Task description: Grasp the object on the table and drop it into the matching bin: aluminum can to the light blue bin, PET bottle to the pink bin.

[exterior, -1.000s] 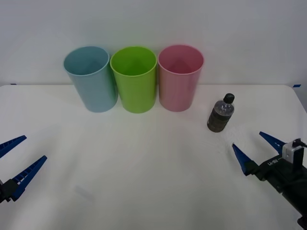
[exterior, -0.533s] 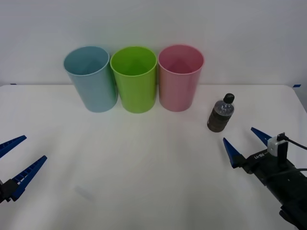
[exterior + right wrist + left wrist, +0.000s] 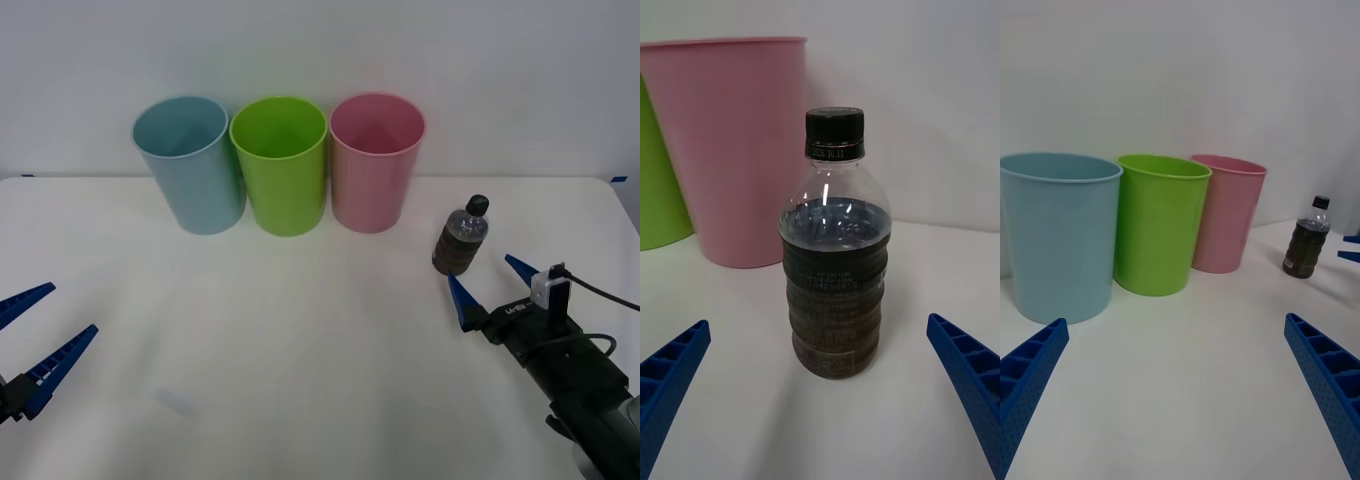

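The PET bottle (image 3: 461,237) stands upright on the white table (image 3: 300,350), right of the pink bin (image 3: 376,160); it has a black cap and dark body. My right gripper (image 3: 492,284) is open, just in front of the bottle, one finger to each side and short of it. In the right wrist view the bottle (image 3: 835,255) stands centred between the blue fingertips (image 3: 674,367), the pink bin (image 3: 734,142) behind it. The light blue bin (image 3: 188,162) stands at the left end of the row. My left gripper (image 3: 35,328) waits open at the table's left edge.
A green bin (image 3: 281,162) stands between the light blue and pink bins, the three nearly touching along the back of the table. A white wall rises behind them. In the left wrist view the bins (image 3: 1161,221) and the bottle (image 3: 1306,240) stand across open tabletop.
My right gripper has moved forward and to the left toward the bottle, its open fingers now close to the bottle's base. The left arm, the bottle and the bins have not moved.
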Robot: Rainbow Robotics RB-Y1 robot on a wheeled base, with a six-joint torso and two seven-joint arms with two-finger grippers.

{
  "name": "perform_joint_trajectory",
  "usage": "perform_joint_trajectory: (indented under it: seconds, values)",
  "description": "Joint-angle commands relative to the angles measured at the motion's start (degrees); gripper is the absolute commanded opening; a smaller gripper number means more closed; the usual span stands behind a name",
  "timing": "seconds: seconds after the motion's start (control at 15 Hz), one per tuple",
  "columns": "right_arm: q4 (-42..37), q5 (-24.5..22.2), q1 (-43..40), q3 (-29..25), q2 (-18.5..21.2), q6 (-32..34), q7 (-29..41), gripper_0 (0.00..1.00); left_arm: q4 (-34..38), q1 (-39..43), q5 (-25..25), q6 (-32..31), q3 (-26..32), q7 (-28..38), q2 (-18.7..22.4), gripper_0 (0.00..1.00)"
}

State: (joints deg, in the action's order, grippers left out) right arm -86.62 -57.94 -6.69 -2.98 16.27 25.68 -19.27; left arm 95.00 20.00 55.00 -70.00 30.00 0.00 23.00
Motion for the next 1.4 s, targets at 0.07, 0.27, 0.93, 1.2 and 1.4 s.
perform_joint_trajectory:
  seconds: [0.07, 0.27, 0.93, 1.2, 1.4]
  values:
    - [2.51, 0.02, 2.38, -0.10, -1.24, -0.63, -1.20, 1.00, 0.00, 0.00, 0.00, 0.00, 0.00, 0.00, 0.00, 1.00]
    - [4.71, -0.07, 4.84, -0.10, -2.30, -2.39, -2.17, 1.00, 0.00, 0.00, 0.00, 0.00, 0.00, 0.00, 0.00, 1.00]
    - [11.30, -0.42, 11.61, -0.01, -4.85, -6.87, -4.72, 1.00, 0.00, 0.00, 0.00, 0.00, 0.00, 0.00, 0.00, 1.00]
    - [13.50, -0.42, 14.34, -0.01, -5.81, -8.45, -5.60, 1.00, 0.00, 0.00, 0.00, 0.00, 0.00, 0.00, 0.00, 1.00]
    - [15.78, -0.50, 16.45, -0.01, -6.60, -9.68, -6.39, 1.00, 0.00, 0.00, 0.00, 0.00, 0.00, 0.00, 0.00, 1.00]
